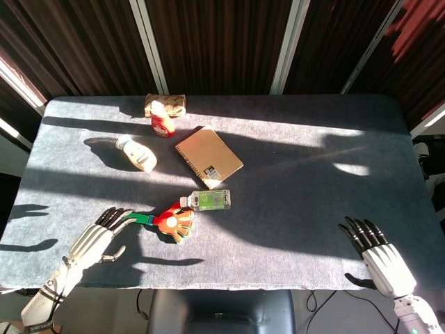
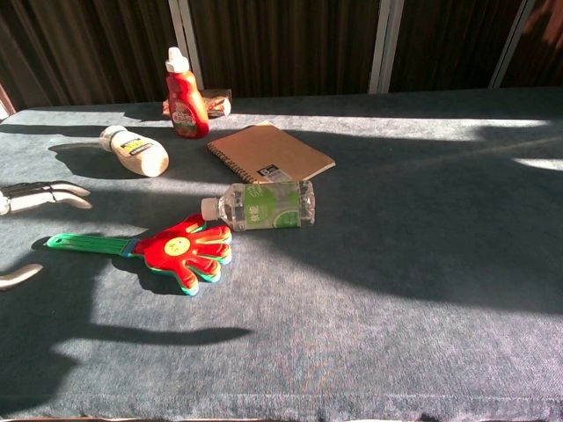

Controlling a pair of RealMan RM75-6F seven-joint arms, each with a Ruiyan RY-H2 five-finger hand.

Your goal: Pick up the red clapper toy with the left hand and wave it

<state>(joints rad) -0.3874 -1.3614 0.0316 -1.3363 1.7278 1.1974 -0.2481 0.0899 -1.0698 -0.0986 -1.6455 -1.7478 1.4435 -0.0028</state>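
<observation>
On the grey worktop [image 1: 292,229], the red clapper toy [image 1: 174,221] lies flat near the front-left, its green handle pointing left at the left robot hand [image 1: 94,240], which is open, empty and just beside the handle tip. The right robot hand [image 1: 379,257], also open, sits well apart.

The clapper toy [image 1: 169,220] lies near the front edge of the table [image 1: 292,229], a small bottle [image 1: 208,200] touching it behind, the notebook [image 1: 208,156] farther back.
</observation>
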